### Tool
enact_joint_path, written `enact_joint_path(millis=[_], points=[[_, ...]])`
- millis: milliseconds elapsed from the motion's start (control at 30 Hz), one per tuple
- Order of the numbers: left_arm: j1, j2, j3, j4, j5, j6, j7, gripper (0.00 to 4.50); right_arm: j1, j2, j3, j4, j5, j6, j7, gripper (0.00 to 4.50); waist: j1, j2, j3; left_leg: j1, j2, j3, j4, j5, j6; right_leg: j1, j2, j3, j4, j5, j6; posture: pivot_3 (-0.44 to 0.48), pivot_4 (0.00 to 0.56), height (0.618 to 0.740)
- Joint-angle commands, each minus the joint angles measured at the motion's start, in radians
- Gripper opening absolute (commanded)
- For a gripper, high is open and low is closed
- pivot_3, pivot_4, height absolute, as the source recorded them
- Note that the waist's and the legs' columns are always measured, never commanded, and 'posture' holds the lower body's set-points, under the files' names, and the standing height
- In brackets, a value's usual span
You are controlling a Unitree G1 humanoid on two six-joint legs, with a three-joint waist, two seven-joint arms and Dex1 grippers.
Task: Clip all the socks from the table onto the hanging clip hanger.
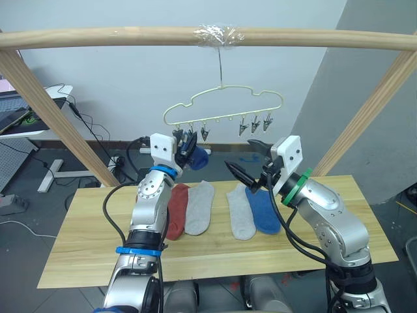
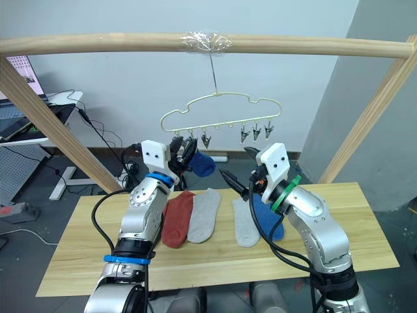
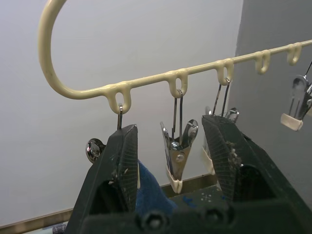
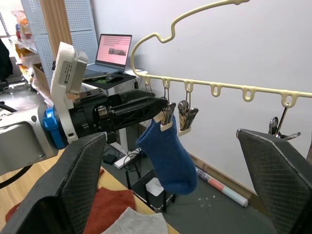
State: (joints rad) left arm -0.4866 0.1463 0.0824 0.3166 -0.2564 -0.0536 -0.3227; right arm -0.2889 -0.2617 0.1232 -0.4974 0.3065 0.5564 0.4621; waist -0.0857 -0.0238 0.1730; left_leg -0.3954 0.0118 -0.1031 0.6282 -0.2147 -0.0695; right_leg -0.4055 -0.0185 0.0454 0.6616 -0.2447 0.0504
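We saw the left gripper [image 1: 184, 149] raised at the first clips of the clip hanger [image 1: 225, 107], its fingers spread around a clip [image 3: 178, 155], gripping nothing that we could make out. The blue sock [image 4: 168, 157] hung there from the end clip, at about 9 o'clock of the hanger's row, so one sock looked clipped. On the table [image 1: 91, 244], left to right: a red sock [image 1: 176, 210], a grey sock [image 1: 199, 207], a second grey sock [image 1: 240, 212], a second blue sock [image 1: 264, 210], all flat, none hung. The right gripper [image 1: 251, 160] hovered at 3 o'clock of the hung sock, fingers wide apart, empty. We judged at least four socks left; a second red one we couldn't tell.
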Motion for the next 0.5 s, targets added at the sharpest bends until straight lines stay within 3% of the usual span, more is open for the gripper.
enact_joint_path(millis=[33,500], points=[[-0.024,-0.010,-0.005,0.001,0.019,-0.037,-0.004,2.29,-0.017,-0.002,0.006,-0.054,0.003,-0.005,-0.011,4.50,0.000,0.000,0.000,0.000,0.000,0.000,0.000,0.000,0.000,0.000,0.000,0.000,0.000,0.000,0.000,-0.116,0.123,0.740],[-0.051,-0.031,-0.007,0.049,0.080,-0.086,0.049,2.29,0.005,-0.011,0.011,-0.074,0.012,0.014,-0.030,4.50,-0.001,0.000,0.000,0.000,0.000,0.000,0.000,0.000,0.000,0.000,0.000,0.000,0.000,0.000,0.000,-0.121,0.147,0.740]])
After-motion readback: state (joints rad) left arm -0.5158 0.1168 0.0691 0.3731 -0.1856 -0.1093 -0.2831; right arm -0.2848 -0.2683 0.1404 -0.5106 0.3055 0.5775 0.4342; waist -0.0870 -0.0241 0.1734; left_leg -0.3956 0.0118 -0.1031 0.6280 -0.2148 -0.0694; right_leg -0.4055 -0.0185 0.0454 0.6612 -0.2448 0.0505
